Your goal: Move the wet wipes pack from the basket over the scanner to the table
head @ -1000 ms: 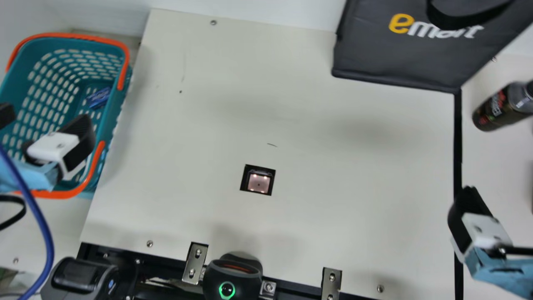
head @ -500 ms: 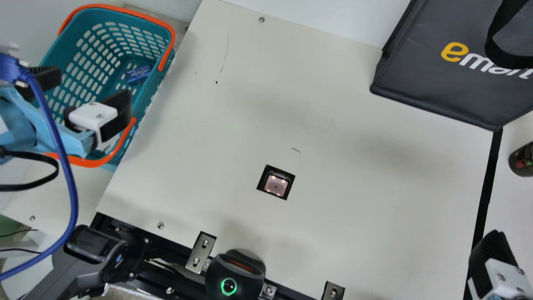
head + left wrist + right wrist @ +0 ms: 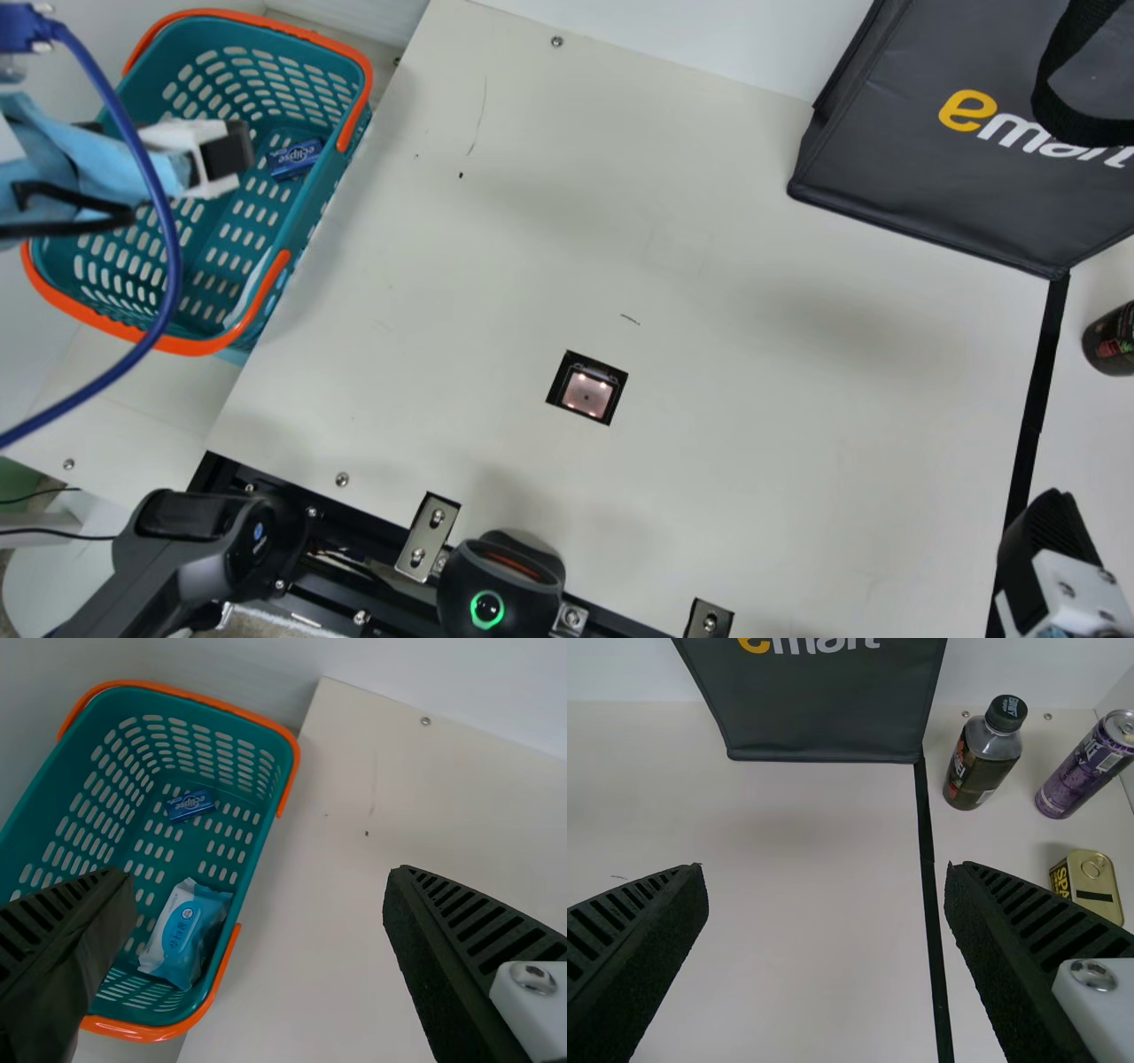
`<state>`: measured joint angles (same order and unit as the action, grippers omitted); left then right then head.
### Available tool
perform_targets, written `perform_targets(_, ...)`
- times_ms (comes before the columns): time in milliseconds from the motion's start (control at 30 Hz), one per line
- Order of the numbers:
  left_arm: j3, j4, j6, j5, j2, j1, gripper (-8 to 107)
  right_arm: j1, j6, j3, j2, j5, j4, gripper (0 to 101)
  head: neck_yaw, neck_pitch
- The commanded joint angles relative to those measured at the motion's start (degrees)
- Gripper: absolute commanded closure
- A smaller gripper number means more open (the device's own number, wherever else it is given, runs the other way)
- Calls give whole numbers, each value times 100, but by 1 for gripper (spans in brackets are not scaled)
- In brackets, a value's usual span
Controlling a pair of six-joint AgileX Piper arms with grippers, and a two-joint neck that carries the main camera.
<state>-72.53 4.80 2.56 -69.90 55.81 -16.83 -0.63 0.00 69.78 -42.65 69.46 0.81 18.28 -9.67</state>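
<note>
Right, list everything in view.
Basket: 1, teal and orange, left
Wet wipes pack: 1, blue and white, in basket
Small pack: 1, blue, in basket
Table: 1, cream, centre
Scanner window: 1, black-framed, set in table
Device with green ring: 1, black, near edge
Bag: 1, dark grey, far right
Strip: 1, black, right side
Bottle: 1, dark, right of strip
Can: 1, purple, right of bottle
Tin: 1, gold, near can
Cable: 1, blue, left
Left gripper: 1, black, over basket
Right gripper: 1, black, right side

Main view | left tool [image 3: 177, 140], upper left, spread wide | right tool [image 3: 1051, 540], lower right, spread wide
</note>
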Motion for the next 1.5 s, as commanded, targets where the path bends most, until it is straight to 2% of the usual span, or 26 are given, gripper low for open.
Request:
perform_targets(0, -58, 177, -247, 0, 181, -711, 9, 0, 0, 0, 0, 0, 0, 6, 14, 175)
perform_targets(333, -134, 985, -1698, 144, 1000, -2401, 9, 0, 0, 0, 0, 0, 0, 6, 14, 175)
perform_targets(600, -82, 1339, -2850, 406, 1727, -3083, 9, 0, 0, 0, 0, 0, 0, 6, 14, 175)
perform_targets(833, -48, 1318, -3350, 754, 2406, -3122, 9, 0, 0, 0, 0, 0, 0, 6, 14, 175)
perform_targets(1467, 45, 1062, -3703, 1651, 4107, -2471, 9, 0, 0, 0, 0, 6, 0, 6, 14, 175)
